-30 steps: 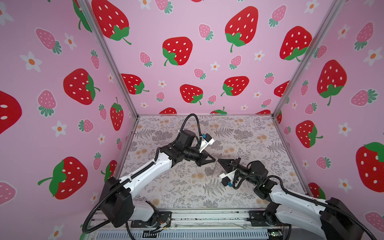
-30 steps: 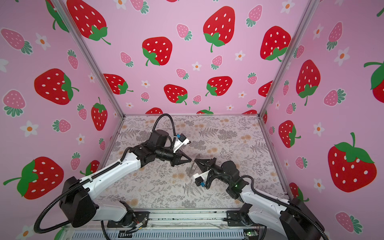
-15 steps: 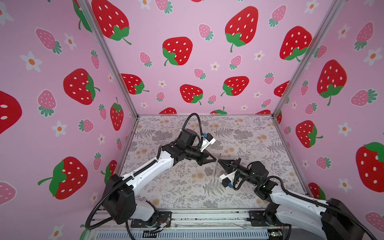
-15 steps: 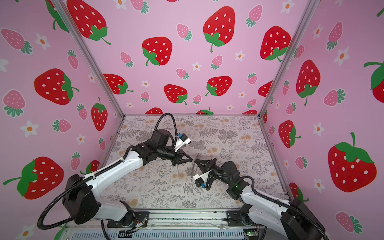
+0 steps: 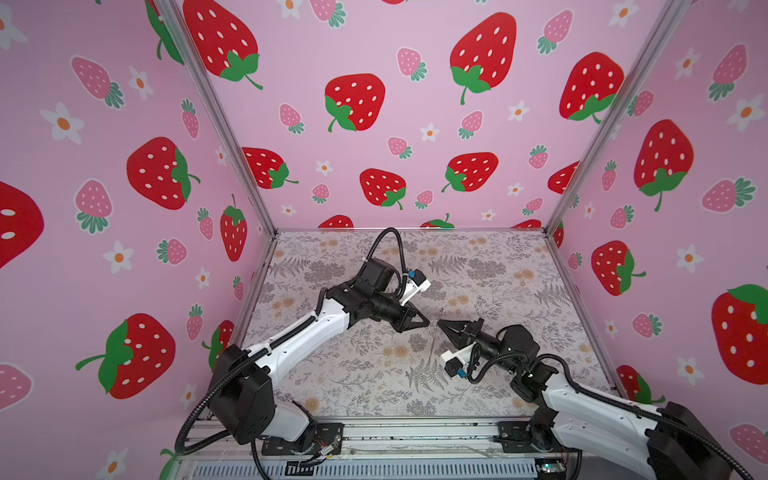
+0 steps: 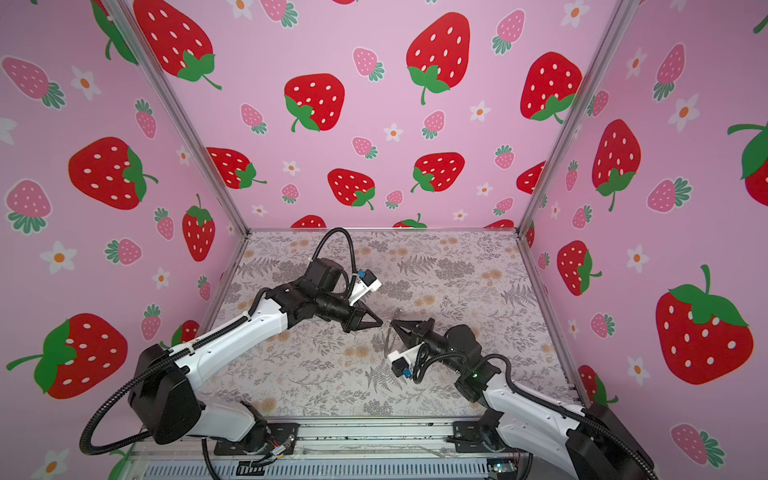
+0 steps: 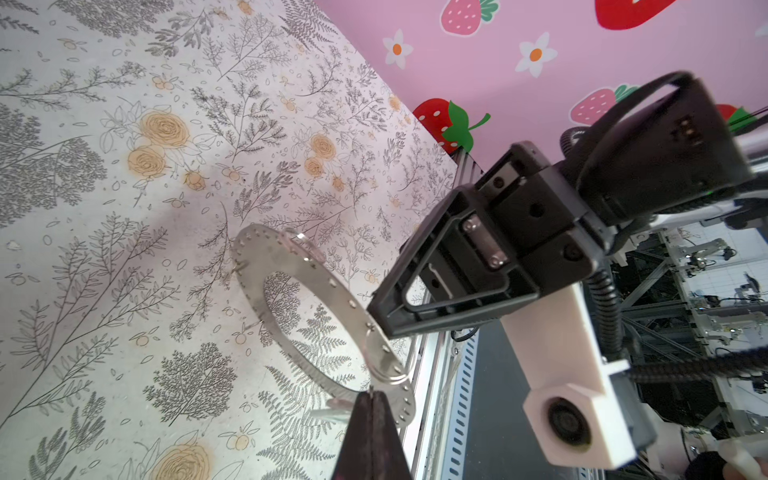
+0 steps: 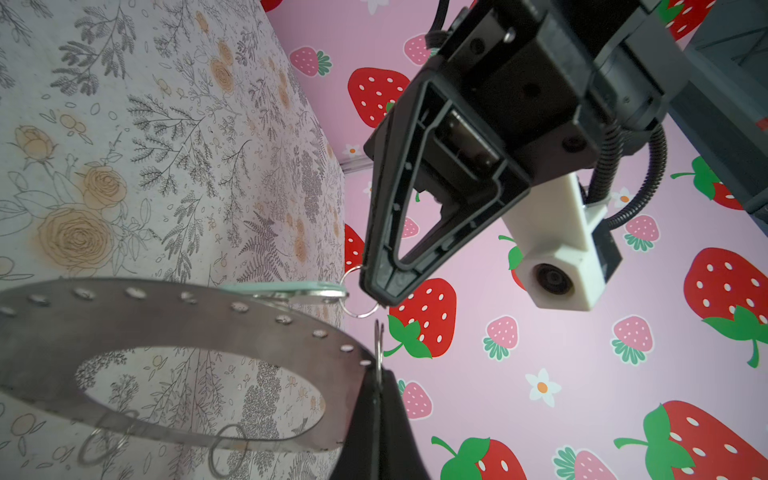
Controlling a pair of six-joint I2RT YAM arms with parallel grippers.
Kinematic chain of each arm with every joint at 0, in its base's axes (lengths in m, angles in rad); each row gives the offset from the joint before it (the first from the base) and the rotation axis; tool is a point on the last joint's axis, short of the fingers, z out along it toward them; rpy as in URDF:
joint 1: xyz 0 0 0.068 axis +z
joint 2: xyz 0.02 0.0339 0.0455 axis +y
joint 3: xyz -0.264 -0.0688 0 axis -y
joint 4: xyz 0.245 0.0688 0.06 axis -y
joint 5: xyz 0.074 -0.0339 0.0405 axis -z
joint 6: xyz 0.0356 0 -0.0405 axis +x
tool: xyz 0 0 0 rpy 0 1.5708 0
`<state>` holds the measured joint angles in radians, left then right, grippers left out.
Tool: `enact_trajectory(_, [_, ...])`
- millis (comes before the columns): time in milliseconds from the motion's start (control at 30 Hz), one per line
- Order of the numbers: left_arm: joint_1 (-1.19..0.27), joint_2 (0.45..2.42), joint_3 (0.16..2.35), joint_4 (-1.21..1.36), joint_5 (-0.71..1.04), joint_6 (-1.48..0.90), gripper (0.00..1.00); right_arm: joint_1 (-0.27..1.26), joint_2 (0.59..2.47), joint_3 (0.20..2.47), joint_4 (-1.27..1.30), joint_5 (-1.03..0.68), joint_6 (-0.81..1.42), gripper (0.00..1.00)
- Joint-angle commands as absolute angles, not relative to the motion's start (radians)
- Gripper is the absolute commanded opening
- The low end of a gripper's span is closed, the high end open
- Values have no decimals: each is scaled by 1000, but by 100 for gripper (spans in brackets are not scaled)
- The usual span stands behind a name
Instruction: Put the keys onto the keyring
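Underneath everything: pale floral-print table, boxed in by pink strawberry-patterned walls. Reaching in from 7 o'clock toward mid-table: white-and-black left arm, ending in the black left pincer. Reaching in from 5 o'clock to meet it almost tip to tip: white-and-black right arm with the black right pincer. Both closed tight.

Between the two tips, held clear of the table near its centre and seen almost edge-on in both top views: large flat silvery-grey metal keyring, shaped like a wide washer, dotted with tiny holes along its rim. Clamped by the rim in the right pincer, at 3 o'clock of it in the top views. At 9 o'clock, just beside that same stretch of rim: left pincer, pinching a small silvery wire loop.

Hooked on that loop and lying flat just over the keyring's face: pale oval tag, seen edge-on, colours hard to tell. Hanging from the rim's holes, blurred: more small wire loops.
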<state>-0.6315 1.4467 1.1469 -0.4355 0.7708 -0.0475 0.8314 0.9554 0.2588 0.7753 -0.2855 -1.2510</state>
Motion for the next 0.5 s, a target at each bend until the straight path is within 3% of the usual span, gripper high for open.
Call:
enact_trajectory(0, [-626, 1443, 1187, -478, 746, -9, 0, 836, 937, 262, 816, -313, -1256, 0])
enact_trajectory(467, [-630, 1429, 1224, -518, 832, 4, 0, 851, 974, 276, 778, -262, -1317, 0])
